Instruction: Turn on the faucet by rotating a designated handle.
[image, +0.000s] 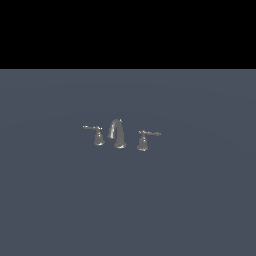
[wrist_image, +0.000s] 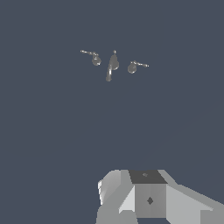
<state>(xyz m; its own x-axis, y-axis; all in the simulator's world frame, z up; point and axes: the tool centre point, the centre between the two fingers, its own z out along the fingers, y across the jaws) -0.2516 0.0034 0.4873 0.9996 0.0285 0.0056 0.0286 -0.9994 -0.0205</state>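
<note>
So in the exterior view, going left to right: the twin handle (image: 97, 135) with its lever pointing left, then the arched spout (image: 118, 133) of the faucet (image: 119, 135), then the handle (image: 145, 139) we actually want — lever pointing to the exterior view's right. All of it sits on a plain grey floor (image: 128, 210). The gripper (wrist_image: 148, 197) only shows in the wrist view, well apart from everything, and honestly I can't tell how its jaws stand. Looks like the approach step — next it needs to close in on that lever.
</note>
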